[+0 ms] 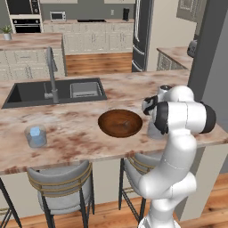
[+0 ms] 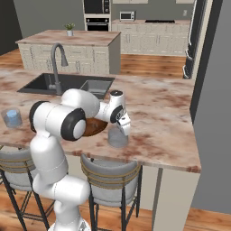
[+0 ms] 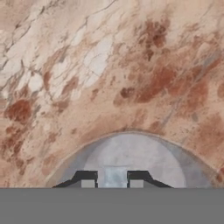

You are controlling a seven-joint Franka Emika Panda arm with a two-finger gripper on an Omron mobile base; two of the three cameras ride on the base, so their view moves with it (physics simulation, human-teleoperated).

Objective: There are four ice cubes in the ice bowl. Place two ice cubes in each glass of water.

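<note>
Pale-blue ice cube (image 3: 114,177) sits between the jaws (image 3: 112,178) at the bottom centre of the hand view, the two dark tips pressed to its sides, directly over the round rim of a glass (image 3: 131,157) that takes up the lower middle of that frame. In the right base view this glass (image 2: 117,138) stands at the centre, near the front edge of the marbled tabletop (image 2: 162,122), with the jaws (image 2: 124,128) just above it. In the left base view it (image 1: 154,132) is right of centre, mostly hidden behind the arm. The wooden bowl (image 1: 120,123) lies at the centre of the left base view, just left of that glass; its visible inside looks bare. The second glass (image 1: 36,136) stands well apart at the left of that frame, holding pale blue; whether that is cubes or water I cannot tell. A dark sink (image 1: 53,92) with a faucet (image 1: 52,75) is set in the tabletop at upper left.
</note>
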